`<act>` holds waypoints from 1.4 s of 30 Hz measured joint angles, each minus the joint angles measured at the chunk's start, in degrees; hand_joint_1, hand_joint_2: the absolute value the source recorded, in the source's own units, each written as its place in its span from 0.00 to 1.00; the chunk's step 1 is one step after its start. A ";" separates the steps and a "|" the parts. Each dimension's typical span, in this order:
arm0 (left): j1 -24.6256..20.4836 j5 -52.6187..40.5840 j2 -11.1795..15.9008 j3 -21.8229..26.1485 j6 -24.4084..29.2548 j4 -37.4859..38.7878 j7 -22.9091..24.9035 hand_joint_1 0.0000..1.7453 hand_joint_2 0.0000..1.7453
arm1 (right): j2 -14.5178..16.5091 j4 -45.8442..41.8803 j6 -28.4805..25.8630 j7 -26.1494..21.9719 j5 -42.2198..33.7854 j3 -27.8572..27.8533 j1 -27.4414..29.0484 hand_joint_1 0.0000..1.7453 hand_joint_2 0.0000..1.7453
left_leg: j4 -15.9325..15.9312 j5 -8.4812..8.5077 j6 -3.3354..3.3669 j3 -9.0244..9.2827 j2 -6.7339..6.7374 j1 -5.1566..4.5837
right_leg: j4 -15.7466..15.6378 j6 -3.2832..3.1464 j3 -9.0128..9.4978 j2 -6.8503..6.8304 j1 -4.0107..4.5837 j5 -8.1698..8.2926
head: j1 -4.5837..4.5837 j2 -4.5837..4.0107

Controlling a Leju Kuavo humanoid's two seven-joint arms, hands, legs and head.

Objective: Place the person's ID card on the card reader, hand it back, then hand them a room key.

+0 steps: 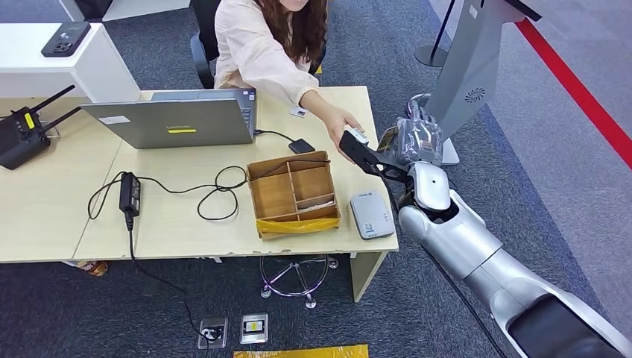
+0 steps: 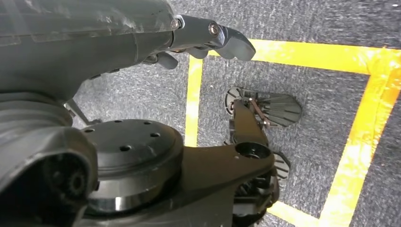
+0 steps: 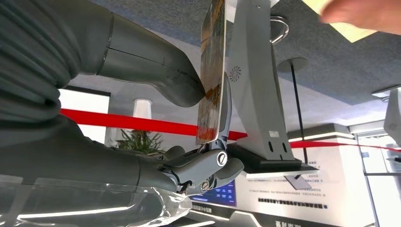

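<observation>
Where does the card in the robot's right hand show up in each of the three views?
Head view: the card is right of centre, beside the person's hand, edge barely visible.
Left wrist view: not in it.
Right wrist view: card edge-on, upper centre, pinched by the right hand.
Shared landmark: grey stand.

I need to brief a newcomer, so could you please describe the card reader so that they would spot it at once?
Start at the pale wooden desk and go to its front right corner, beside the open wooden divider box. The small flat grey card reader lies there alone, the only grey slab near that box, unlike the black adapter further back.
</observation>
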 joint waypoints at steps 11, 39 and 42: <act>0.57 -0.56 0.00 -0.01 -0.24 0.00 -0.74 0.00 0.00 | 0.18 -2.30 2.18 0.02 4.13 -0.95 1.58 1.00 1.00 | 0.01 0.00 0.00 0.01 -0.03 0.00 | 0.00 0.00 0.00 -0.03 0.00 0.00 | -0.01 0.00; 0.15 -1.87 -0.37 -0.01 -0.73 0.00 -1.77 0.00 0.00 | 0.07 -3.01 -0.51 -0.31 0.11 -2.33 2.27 0.00 0.00 | 0.01 0.01 0.00 -0.02 -0.04 0.00 | 0.00 0.00 -0.02 -0.04 0.00 0.00 | -0.02 0.00; 0.14 -1.89 -0.37 -0.01 -0.66 0.00 -1.77 0.00 0.00 | 0.07 -3.01 -1.39 -0.27 -0.74 -2.18 2.23 0.00 0.00 | 0.00 0.01 0.00 -0.02 -0.04 0.00 | 0.00 0.00 -0.01 -0.04 0.00 0.00 | -0.01 0.00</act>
